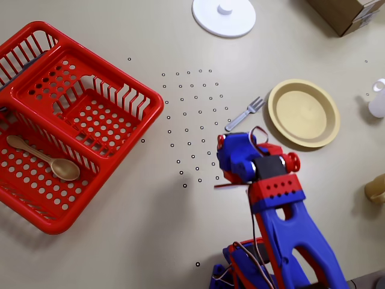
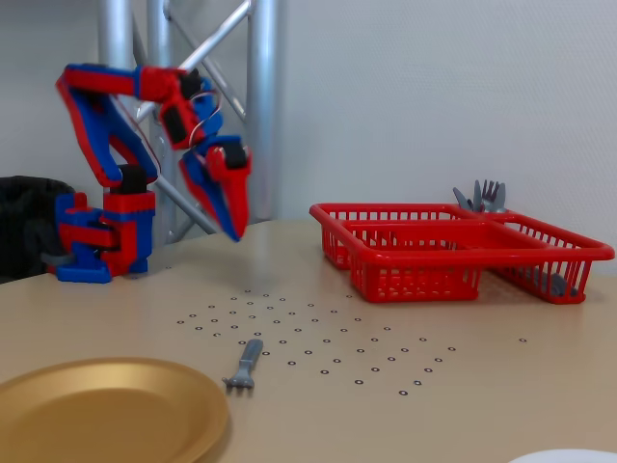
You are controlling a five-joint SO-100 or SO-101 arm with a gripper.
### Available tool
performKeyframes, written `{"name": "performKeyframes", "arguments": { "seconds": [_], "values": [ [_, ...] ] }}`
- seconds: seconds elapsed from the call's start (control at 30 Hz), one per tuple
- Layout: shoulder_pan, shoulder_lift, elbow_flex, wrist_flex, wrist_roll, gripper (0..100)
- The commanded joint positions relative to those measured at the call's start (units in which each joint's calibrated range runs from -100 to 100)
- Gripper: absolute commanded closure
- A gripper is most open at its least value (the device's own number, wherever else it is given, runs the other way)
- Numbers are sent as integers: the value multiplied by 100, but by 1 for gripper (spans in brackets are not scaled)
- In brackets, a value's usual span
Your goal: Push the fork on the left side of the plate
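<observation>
Beige tabletop (image 1: 120, 253) with a dot grid. Overhead view: fork (image 1: 245, 113) lies diagonally just left of plate (image 1: 304, 112), tines near the rim, apart from it. Gripper (image 1: 224, 180) sits below the fork, not touching. Red basket (image 1: 150, 111) at left.

Fixed view: gripper (image 2: 234, 231) hangs closed, empty, tip down, well behind fork (image 2: 245, 363), which lies just right of plate (image 2: 106, 410).

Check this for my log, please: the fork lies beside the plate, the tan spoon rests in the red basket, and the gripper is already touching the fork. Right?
One thing is wrong: the gripper is not touching the fork. The fixed view shows its fingers hanging above the table, well behind the fork. The rest holds: the fork lies beside the plate, and the tan spoon rests in the red basket.
</observation>
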Motion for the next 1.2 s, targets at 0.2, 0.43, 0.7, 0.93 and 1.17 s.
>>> {"name": "performKeyframes", "arguments": {
  "seconds": [0.2, 0.43, 0.7, 0.93, 1.17],
  "values": [
    [260, 1877, -2780, 447, -386, 100],
    [433, 3762, -4893, 978, -615, 100],
    [662, 5394, -6878, 1678, -752, 100],
    [914, 6315, -7867, 1952, -723, 100],
    [942, 6873, -8547, 2266, -737, 100]
  ]
}}
